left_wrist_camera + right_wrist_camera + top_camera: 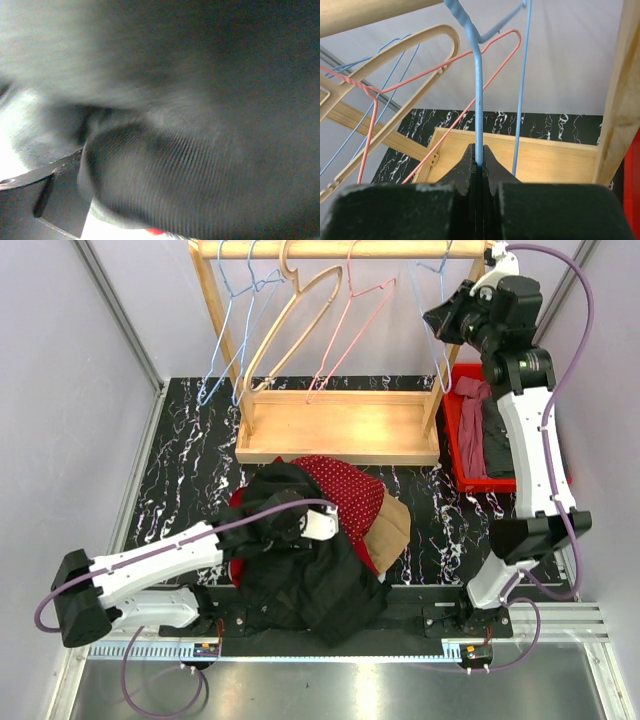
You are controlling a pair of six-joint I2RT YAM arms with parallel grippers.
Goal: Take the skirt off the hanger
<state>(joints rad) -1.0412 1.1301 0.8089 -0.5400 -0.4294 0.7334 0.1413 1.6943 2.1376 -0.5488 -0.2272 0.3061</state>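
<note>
A bare blue wire hanger (pixel 441 360) hangs at the right end of the rack rod (pixel 340 248). My right gripper (pixel 437 315) is shut on its side wire, which shows pinched between the fingertips in the right wrist view (pixel 478 100). No garment hangs on it. My left gripper (pixel 318 525) sits low in a pile of clothes: a black garment (pixel 300 570), a red dotted one (pixel 350 490) and a tan one (pixel 390 530). I cannot tell which is the skirt. In the left wrist view dark ribbed cloth (pixel 200 175) drapes over the gripper; one finger (pixel 60 195) shows far to the left, so the jaws stand apart.
The wooden rack has a flat base (pixel 340 425) and also carries a pink hanger (pixel 350 330), a wooden hanger (pixel 290 320) and two blue hangers (pixel 230 330). A red bin (pixel 462 455) with clothes stands at the right beside the right arm.
</note>
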